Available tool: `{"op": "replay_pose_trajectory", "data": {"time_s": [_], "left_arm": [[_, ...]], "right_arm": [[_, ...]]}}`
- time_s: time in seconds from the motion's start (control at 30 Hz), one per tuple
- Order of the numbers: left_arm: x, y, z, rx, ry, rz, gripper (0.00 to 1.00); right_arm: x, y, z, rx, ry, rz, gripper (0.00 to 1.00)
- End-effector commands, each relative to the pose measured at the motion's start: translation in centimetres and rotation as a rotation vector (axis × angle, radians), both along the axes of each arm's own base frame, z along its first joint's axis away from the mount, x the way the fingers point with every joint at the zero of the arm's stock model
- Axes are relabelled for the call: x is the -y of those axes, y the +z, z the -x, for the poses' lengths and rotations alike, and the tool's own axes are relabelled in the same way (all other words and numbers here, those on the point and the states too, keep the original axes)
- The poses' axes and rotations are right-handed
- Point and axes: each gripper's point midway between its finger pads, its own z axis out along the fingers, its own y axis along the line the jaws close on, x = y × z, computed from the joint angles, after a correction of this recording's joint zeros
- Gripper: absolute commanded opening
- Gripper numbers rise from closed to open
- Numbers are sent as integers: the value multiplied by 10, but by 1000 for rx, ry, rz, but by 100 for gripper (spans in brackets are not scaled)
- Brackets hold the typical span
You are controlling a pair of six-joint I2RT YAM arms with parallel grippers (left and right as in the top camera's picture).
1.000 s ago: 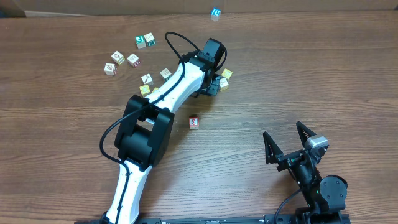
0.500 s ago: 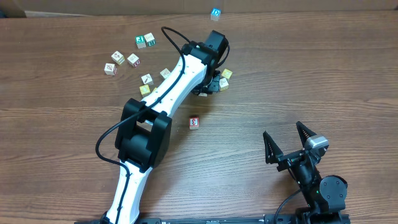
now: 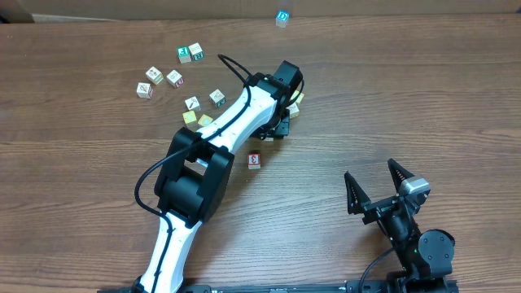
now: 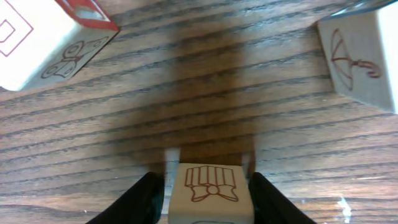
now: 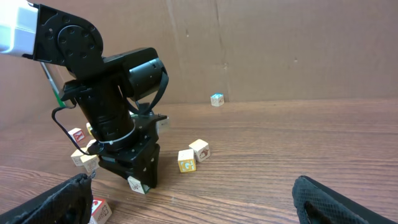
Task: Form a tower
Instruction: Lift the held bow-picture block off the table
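**Left gripper** point(image 4: 208, 200): points down at the table point(image 3: 423, 89); all places below are given from it. Its fingers point(image 4: 146, 202) flank a bow-marked cube very closely on both sides. Whether they press it or stand a hair off cannot be told. The finger bases are cut off by the frame edge.

**Single cube** point(image 4: 211, 184): on the table, right at the left gripper's tips.
- Left wrist view: its bow-marked top shows.
- Right wrist view: one pale cube pokes out under the black fingers.
- Overhead: the wrist covers it.

**Cubes around the left gripper**
- Butterfly cube point(image 4: 46, 46) and umbrella cube point(image 4: 360, 59): beyond it, one to each side, both cut by frame corners.
- Yellow cube point(image 3: 295, 101): just beside it, half under the wrist.
- Red-marked cube point(image 3: 254, 160): near it, on the robot-base side.
- Blue cube point(image 3: 282, 17): well apart, at the far table edge, markings too small to read.
- Loose cubes point(image 3: 173, 78): scattered across the arm from it, letters unreadable.

**Right gripper** point(image 3: 371, 172): well apart from the left gripper, jaws spread wide with nothing between them. In its own view only blurred fingertips point(image 5: 56, 202) show at the lower corners.
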Motion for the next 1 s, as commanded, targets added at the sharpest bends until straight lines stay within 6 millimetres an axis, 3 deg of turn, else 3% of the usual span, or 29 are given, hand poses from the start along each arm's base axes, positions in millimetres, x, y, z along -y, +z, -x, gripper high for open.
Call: {"op": "replay_pose_trajectory", "data": {"time_s": [0.0,0.5,0.73,0.9,0.97], "left_arm": [[-2,7,0,16,11,-4,42],[-3,6,1,9,2,-9,39],[-3,10,0,13,3,-8,32],[-1,18,-3,21,4,-3,32],[-1,22,-3,20,4,-3,27]], "right_arm": [[1,-2,0,3,-4,-3,100],[1,-2,0,3,-4,-3,100],[1,-2,0,3,-4,-3,100],[1,-2,0,3,-4,-3,100],[1,-2,0,3,-4,-3,100]]}}
